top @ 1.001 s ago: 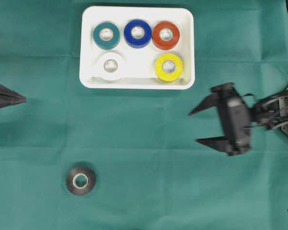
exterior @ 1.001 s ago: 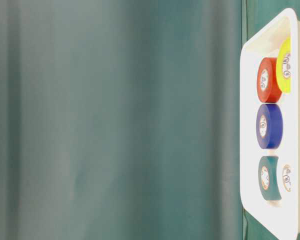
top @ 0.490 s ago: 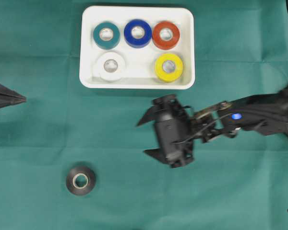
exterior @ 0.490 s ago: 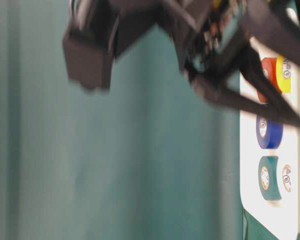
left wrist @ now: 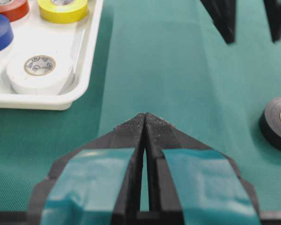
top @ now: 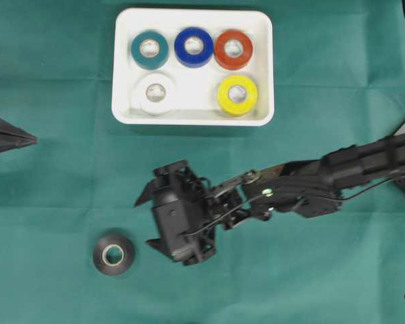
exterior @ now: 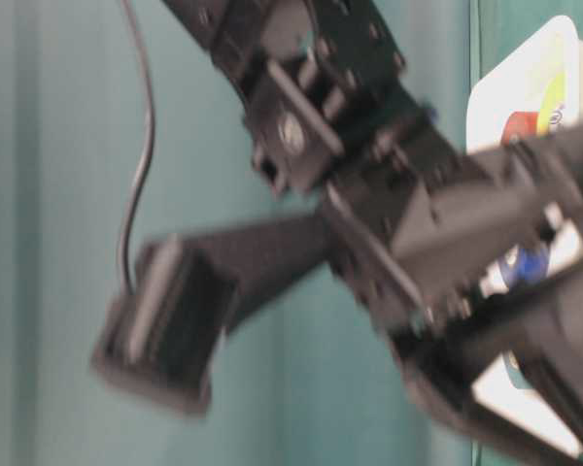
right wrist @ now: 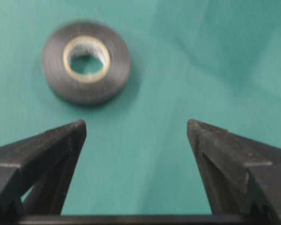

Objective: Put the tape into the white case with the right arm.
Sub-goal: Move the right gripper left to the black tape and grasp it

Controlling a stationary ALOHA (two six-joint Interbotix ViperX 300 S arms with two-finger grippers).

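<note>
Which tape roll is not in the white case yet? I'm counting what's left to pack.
The black roll. It lies flat on the green cloth, apart from the white case, which holds the teal, blue, red, white and yellow rolls.

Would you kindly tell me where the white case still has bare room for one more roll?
The shallow white plastic case has one free patch, front middle, between the white tape roll and yellow tape roll. The back row is crowded.
</note>
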